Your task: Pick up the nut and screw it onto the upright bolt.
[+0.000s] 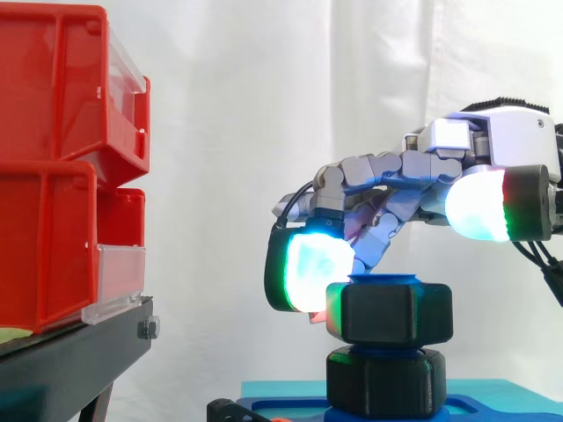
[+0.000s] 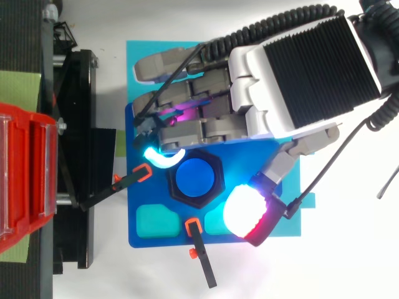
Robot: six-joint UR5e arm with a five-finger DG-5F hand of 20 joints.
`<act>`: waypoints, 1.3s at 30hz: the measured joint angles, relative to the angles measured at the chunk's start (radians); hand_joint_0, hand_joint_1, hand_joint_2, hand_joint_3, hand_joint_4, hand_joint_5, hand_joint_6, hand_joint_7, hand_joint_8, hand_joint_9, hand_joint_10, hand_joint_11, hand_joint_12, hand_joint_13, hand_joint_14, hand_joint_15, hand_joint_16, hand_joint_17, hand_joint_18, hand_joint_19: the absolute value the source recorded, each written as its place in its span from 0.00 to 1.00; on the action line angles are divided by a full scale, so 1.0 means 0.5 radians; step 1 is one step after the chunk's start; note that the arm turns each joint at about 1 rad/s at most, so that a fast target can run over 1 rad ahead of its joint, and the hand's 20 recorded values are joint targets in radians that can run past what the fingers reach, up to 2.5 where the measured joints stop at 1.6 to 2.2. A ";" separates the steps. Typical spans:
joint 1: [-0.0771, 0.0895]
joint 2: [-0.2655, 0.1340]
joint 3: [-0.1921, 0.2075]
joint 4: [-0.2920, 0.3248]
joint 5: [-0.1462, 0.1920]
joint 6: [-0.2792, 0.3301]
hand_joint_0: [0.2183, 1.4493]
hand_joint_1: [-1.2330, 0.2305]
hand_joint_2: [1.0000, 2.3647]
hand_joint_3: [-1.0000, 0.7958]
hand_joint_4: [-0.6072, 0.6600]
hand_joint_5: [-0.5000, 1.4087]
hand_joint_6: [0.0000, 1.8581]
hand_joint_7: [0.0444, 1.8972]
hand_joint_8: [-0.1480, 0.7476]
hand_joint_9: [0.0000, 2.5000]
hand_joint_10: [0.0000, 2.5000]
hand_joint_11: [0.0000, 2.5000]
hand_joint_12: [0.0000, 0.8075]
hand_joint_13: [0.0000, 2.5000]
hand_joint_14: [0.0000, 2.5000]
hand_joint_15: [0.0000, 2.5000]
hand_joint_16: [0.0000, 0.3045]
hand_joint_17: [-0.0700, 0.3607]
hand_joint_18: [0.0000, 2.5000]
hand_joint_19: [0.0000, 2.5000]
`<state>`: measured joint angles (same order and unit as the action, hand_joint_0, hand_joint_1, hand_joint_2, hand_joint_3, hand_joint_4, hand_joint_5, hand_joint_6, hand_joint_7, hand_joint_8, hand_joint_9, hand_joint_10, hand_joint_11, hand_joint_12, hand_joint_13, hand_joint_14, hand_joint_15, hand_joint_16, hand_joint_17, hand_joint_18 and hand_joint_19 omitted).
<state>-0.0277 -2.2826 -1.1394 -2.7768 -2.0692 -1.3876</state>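
Robot hand [image 1: 387, 167] arched over nut [image 1: 391, 312], thumb apart.

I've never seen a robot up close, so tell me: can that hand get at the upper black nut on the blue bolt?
Probably yes. The hand hangs right over the nut, one glowing fingertip beside its side face, the thumb pad raised clear on the opposite side. Nothing stands between them.

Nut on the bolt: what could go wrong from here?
1. The nut sits high on the blue bolt, with a slim gap above the lower black hex piece; few threads may be engaged, so it could tilt or cross-thread.
2. The robot hand hangs well above the blue base and an orange-tipped clamp; going too low could catch it.
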 measured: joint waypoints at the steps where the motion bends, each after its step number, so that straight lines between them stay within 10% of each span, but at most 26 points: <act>1: -0.003 0.000 0.000 0.001 -0.003 0.000 0.26 0.69 0.00 0.28 0.62 0.28 0.28 0.81 0.45 0.37 0.00 0.00 0.31 0.24 0.00 0.00 0.08 0.28 0.09 0.00; 16: -0.058 0.000 -0.001 0.003 -0.062 -0.004 0.27 0.66 0.00 0.28 0.54 0.29 0.34 0.68 0.44 0.51 0.00 0.00 0.22 0.34 0.00 0.00 0.04 0.23 0.20 0.00; 24: -0.083 0.002 -0.001 0.018 -0.091 -0.004 0.27 0.67 0.00 0.28 0.60 0.29 0.27 0.78 0.44 0.50 0.00 0.00 0.25 0.32 0.00 0.00 0.05 0.25 0.18 0.00; 39: -0.106 0.002 0.058 0.062 -0.142 0.002 0.25 0.69 0.00 0.28 0.66 0.23 0.27 0.42 0.42 0.40 0.00 0.00 0.30 0.26 0.00 0.00 0.08 0.29 0.13 0.00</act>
<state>-0.0806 -2.2817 -1.1106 -2.7456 -2.1403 -1.3868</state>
